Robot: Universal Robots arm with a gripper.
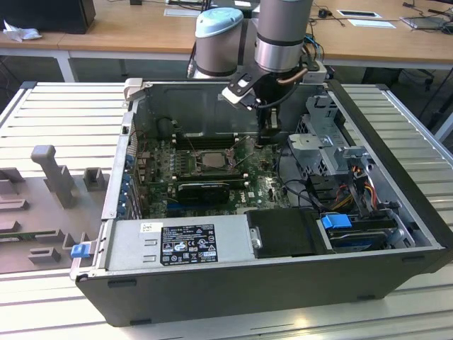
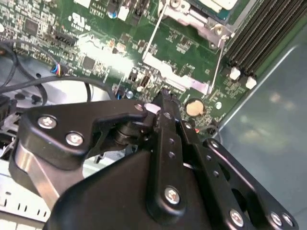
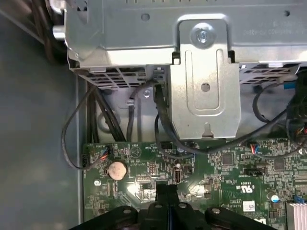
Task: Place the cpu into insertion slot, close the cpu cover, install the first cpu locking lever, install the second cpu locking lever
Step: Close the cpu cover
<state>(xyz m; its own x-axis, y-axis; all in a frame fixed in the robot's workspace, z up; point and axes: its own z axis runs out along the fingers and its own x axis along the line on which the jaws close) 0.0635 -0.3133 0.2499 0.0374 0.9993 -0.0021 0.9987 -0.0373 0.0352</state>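
The insertion slot (image 1: pixel 211 160) sits on the green board inside the open computer case, a small square with a silvery rim. In the second wrist view the insertion slot (image 2: pixel 204 14) is cut off at the picture's edge. A pale silvery surface there, perhaps the cpu (image 2: pixel 213 4), lies in it. The cpu cover (image 2: pixel 192 21) stands open, tilted up on my gripper's side of the socket. Two thin wire levers (image 2: pixel 152 34) (image 2: pixel 220 57) run along the socket's sides. My gripper (image 1: pixel 270 134) hangs low to the exterior view's right of the socket. Its black fingers (image 2: pixel 163 101) are shut, nothing seen between them.
A coin battery (image 3: pixel 116 169) lies on the board near the fingertips. A metal drive cage (image 3: pixel 206 72) and black cables (image 3: pixel 160 129) stand just beyond. Long black memory slots (image 2: pixel 259 33) flank the socket. A black card (image 1: pixel 205 190) and the power supply (image 1: pixel 184 244) fill the case's front.
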